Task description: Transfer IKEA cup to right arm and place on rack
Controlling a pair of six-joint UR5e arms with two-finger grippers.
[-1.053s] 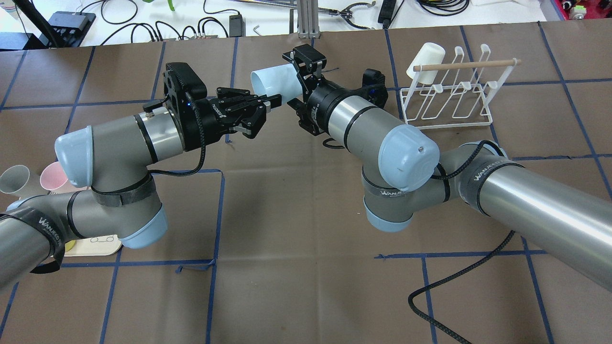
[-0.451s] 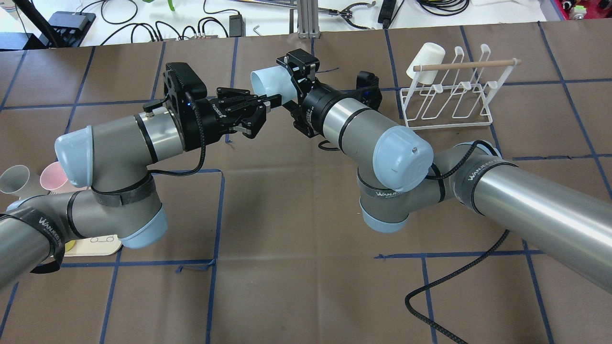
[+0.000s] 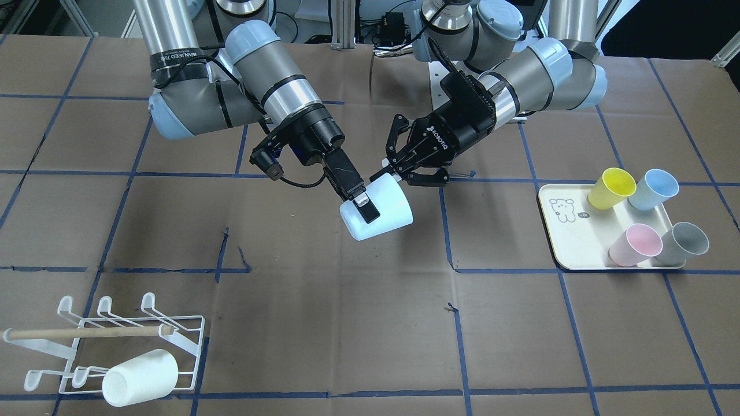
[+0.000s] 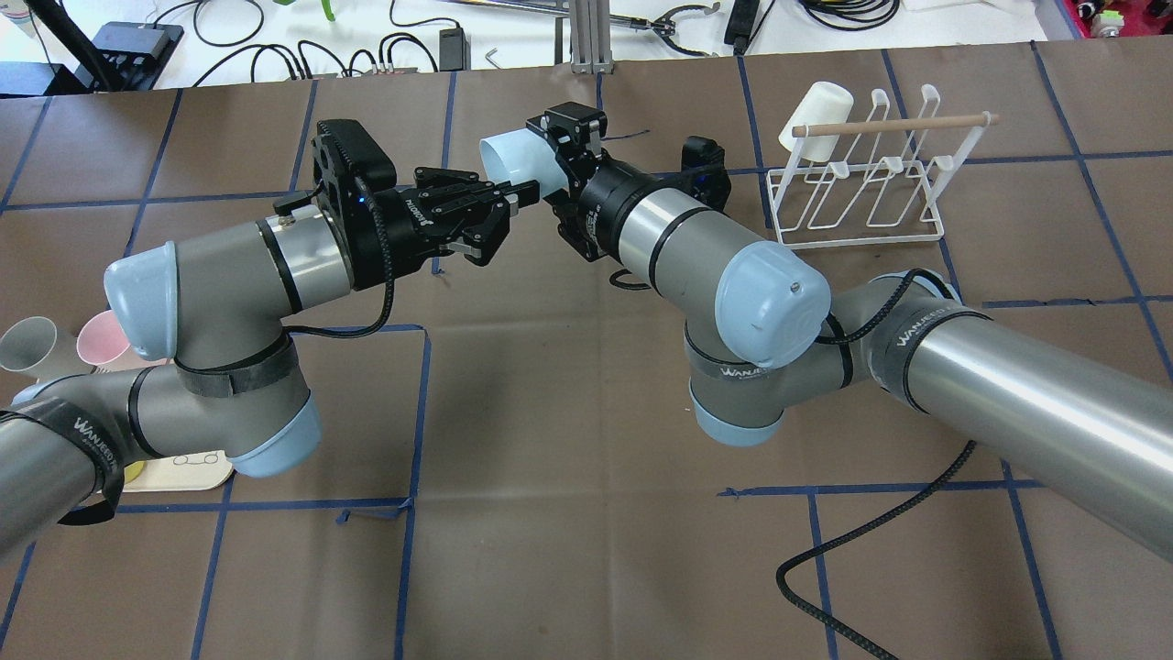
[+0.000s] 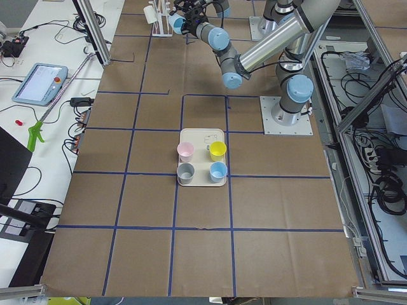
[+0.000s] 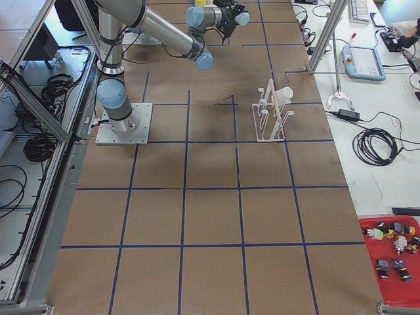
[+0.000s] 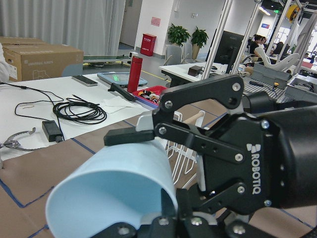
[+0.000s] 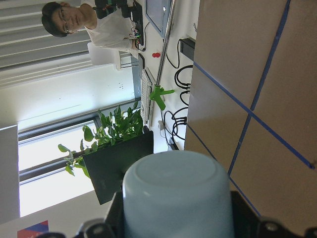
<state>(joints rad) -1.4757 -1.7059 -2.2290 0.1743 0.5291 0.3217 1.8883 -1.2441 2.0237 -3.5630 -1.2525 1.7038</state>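
Observation:
The pale blue IKEA cup (image 3: 388, 218) hangs on its side in mid-air between both grippers; it also shows in the overhead view (image 4: 515, 158). My left gripper (image 3: 406, 177) (image 4: 502, 218) is shut on the cup's rim end, and the cup takes up the lower left of the left wrist view (image 7: 111, 193). My right gripper (image 3: 361, 205) (image 4: 556, 158) is closed on the cup's body, its fingers against both sides. The cup's flat base faces the right wrist camera (image 8: 176, 196). The white wire rack (image 3: 186, 334) (image 4: 857, 197) with its wooden dowel stands on the table well off to my right.
A white cup (image 3: 139, 378) (image 4: 816, 115) hangs on the rack. The cream bear tray (image 3: 569, 231) on my left holds yellow (image 3: 610, 188), blue (image 3: 653, 188), pink (image 3: 633, 245) and grey (image 3: 685, 242) cups. A braided black cable (image 4: 871, 532) trails under my right arm.
My right gripper has slid in along the cup towards the left gripper, so its fingers cover more of the cup. The left gripper and the cup have stayed still.

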